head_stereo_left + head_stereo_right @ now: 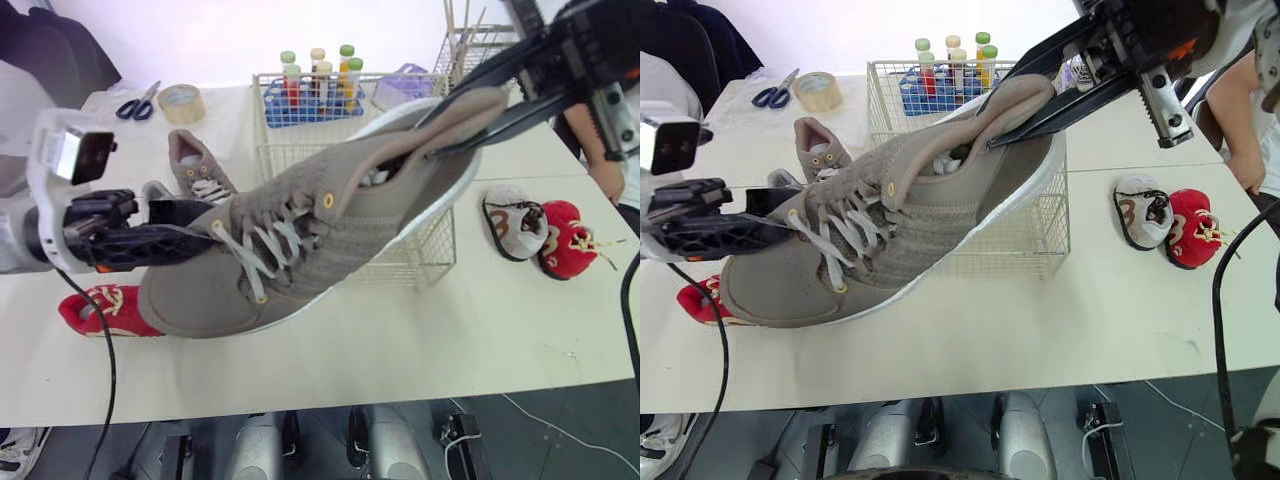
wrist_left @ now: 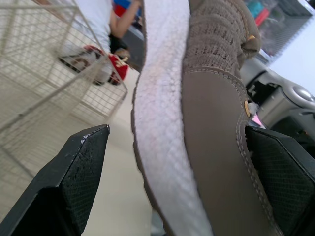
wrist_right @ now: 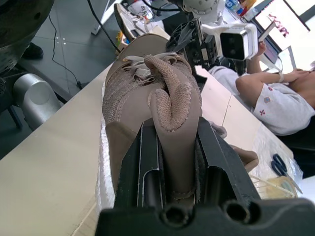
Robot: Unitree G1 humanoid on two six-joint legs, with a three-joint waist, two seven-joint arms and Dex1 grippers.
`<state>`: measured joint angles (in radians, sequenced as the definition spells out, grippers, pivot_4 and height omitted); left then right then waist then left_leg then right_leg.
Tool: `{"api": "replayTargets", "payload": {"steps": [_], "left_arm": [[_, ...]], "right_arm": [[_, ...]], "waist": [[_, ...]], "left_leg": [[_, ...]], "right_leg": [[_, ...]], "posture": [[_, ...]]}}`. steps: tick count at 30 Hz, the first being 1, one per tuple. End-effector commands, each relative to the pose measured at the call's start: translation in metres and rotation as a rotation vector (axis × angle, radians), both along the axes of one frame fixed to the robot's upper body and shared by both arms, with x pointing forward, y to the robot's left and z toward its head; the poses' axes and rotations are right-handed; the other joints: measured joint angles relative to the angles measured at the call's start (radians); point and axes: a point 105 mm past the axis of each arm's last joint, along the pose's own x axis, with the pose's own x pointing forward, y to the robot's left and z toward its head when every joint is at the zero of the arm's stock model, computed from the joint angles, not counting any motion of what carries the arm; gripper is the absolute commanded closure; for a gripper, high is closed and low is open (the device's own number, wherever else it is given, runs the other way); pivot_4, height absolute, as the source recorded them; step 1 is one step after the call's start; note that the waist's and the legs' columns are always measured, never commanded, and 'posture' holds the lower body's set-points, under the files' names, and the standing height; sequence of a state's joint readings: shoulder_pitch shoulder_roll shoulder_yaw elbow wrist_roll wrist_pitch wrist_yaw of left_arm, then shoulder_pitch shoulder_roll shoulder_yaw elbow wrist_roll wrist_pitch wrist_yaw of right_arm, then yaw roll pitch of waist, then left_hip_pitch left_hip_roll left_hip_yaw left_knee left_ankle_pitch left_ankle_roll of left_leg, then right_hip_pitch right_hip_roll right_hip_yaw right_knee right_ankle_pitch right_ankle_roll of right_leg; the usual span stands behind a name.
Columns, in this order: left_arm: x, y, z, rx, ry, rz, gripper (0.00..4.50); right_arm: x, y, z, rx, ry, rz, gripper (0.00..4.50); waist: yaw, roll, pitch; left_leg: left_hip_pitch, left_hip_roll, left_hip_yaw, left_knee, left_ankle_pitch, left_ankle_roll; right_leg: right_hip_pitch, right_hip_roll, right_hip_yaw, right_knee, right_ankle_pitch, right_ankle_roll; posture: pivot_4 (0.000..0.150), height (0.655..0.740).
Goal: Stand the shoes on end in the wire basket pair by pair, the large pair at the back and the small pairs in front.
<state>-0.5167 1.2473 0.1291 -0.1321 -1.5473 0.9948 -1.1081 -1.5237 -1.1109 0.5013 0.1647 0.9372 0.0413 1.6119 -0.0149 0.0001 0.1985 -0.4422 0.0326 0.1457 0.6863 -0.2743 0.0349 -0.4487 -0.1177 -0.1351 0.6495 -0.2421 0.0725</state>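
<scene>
Hanging tilted over the table's near half, large taupe shoe (image 1: 300, 250), toe low, left gripper (image 1: 200, 228) spread open astride its forefoot, right gripper (image 1: 430, 138) clenched on the raised heel collar, wire basket (image 1: 430, 250) just behind, second taupe shoe (image 1: 195, 170) beside basket's left.

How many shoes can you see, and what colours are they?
Big tan shoes: 2
Small red shoes: 2
Small white-and-grey shoes: 2
Total: 6 shoes
</scene>
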Motion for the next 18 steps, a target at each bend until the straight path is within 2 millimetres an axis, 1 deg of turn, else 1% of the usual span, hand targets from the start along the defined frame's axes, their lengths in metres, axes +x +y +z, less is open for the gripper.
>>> {"api": "replayTargets", "payload": {"steps": [1, 4, 7, 9, 12, 14, 16, 18], "left_arm": [[-0.005, -0.008, -0.001, 0.015, 0.019, -0.061, 0.0], [-0.011, -0.015, -0.001, 0.002, 0.034, -0.114, 0.0], [-0.016, -0.017, 0.004, -0.023, 0.046, -0.142, 0.85], [-0.018, -0.017, 0.007, -0.042, 0.046, -0.146, 1.86], [-0.019, -0.02, 0.008, -0.053, 0.032, -0.132, 2.96], [-0.021, -0.022, 0.006, -0.057, 0.019, -0.113, 3.36], [-0.023, -0.023, 0.006, -0.09, 0.002, -0.082, 3.36], [-0.022, -0.024, 0.007, -0.137, -0.025, -0.024, 3.39]], "right_arm": [[-0.019, -0.003, 0.025, 0.062, -0.102, 0.048, 4.27], [-0.019, -0.004, 0.026, 0.069, -0.105, 0.049, 4.27], [-0.02, -0.005, 0.026, 0.074, -0.105, 0.047, 4.27], [-0.019, -0.006, 0.026, 0.076, -0.101, 0.044, 4.27], [-0.018, -0.008, 0.026, 0.081, -0.083, 0.03, 4.27], [-0.014, -0.01, 0.027, 0.093, -0.066, 0.01, 4.27], [-0.009, -0.015, 0.031, 0.131, -0.043, -0.024, 4.27], [0.003, -0.021, 0.037, 0.195, -0.031, -0.095, 3.31]], "waist": [[0.0, 0.0, 0.0], [0.001, 0.0, 0.0], [0.001, 0.0, 0.0], [0.001, 0.0, 0.0], [0.001, 0.0, 0.0], [0.001, 0.0, 0.0], [0.001, 0.0, 0.0], [0.001, 0.0, 0.0]], "left_leg": [[0.0, 0.0, 0.0, 0.0, 0.0, 0.0], [0.0, 0.0, 0.0, 0.001, 0.0, 0.0], [0.0, 0.0, -0.001, 0.002, 0.0, 0.0], [0.0, 0.0, -0.002, 0.003, 0.0, 0.0], [0.0, 0.0, -0.004, 0.006, 0.0, 0.0], [0.0, 0.0, -0.006, 0.007, 0.0, 0.0], [0.0, 0.0, -0.006, 0.008, 0.0, 0.0], [0.0, 0.0, -0.007, 0.009, 0.0, 0.0]], "right_leg": [[0.0, 0.0, 0.0, 0.0, 0.0, 0.0], [0.0, 0.0, 0.0, 0.0, 0.0, 0.0], [0.001, 0.0, 0.0, 0.0, 0.0, 0.0], [0.002, 0.0, 0.0, 0.001, 0.0, 0.0], [0.003, 0.0, -0.001, 0.001, 0.0, 0.0], [0.005, 0.0, -0.002, 0.001, 0.0, 0.0], [0.006, 0.0, -0.002, 0.001, 0.0, 0.0], [0.006, -0.001, -0.002, 0.002, 0.0, 0.0]], "posture": [[0.15, 0.74], [0.15, 0.74], [0.15, 0.74], [0.15, 0.74], [0.15, 0.74], [0.15, 0.74], [0.15, 0.74], [0.15, 0.74]]}}
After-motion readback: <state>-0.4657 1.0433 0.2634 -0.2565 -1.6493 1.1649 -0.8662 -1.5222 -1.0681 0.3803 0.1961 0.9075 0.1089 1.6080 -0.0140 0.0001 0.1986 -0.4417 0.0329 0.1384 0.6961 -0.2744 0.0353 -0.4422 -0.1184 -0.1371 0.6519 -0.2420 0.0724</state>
